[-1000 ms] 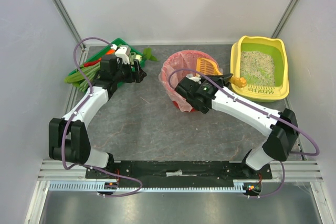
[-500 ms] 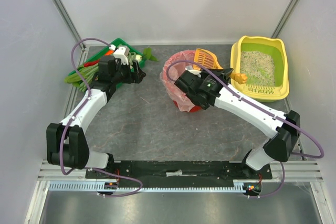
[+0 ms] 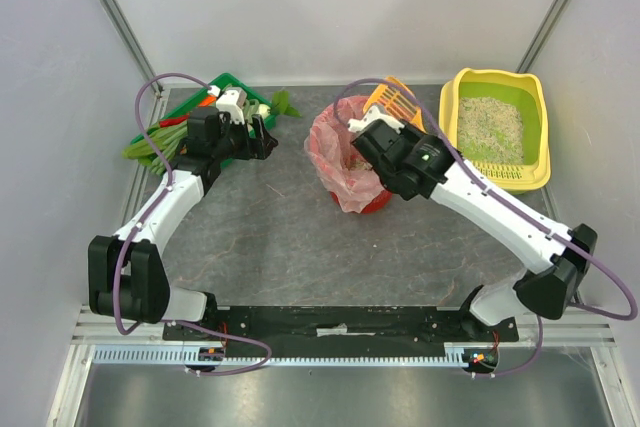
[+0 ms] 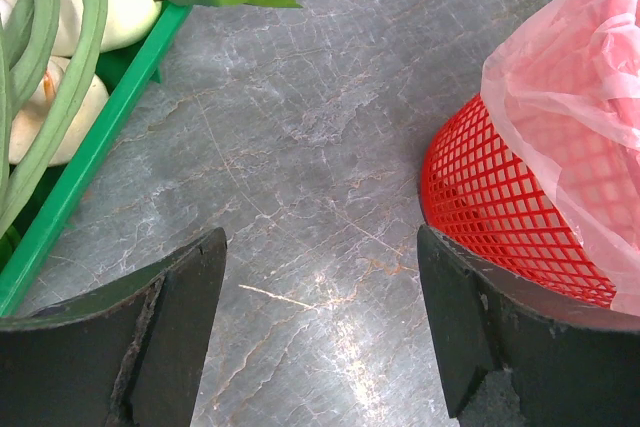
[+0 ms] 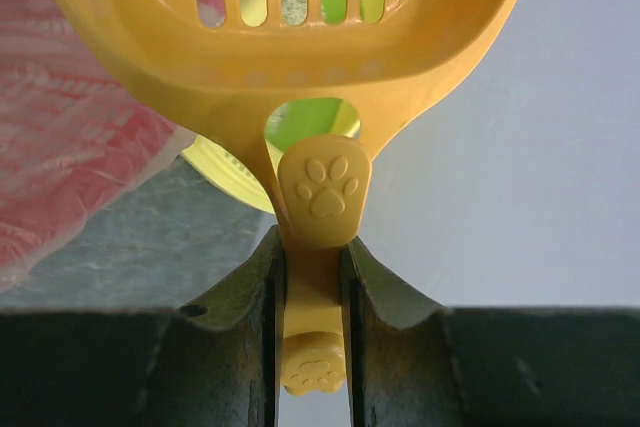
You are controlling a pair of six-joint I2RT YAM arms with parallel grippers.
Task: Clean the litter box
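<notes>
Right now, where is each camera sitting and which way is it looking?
Top external: above, behind the arms, looking down; both arms and litter box show.
Left wrist: faces grey table between green tray and red basket; open left gripper shows.
Right wrist: faces along the orange scoop in the right gripper.
Shared: the basket's pink bag.

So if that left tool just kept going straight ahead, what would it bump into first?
Probably the grey marbled tabletop, between the green plastic tray and red mesh basket; depth is unclear.
</notes>
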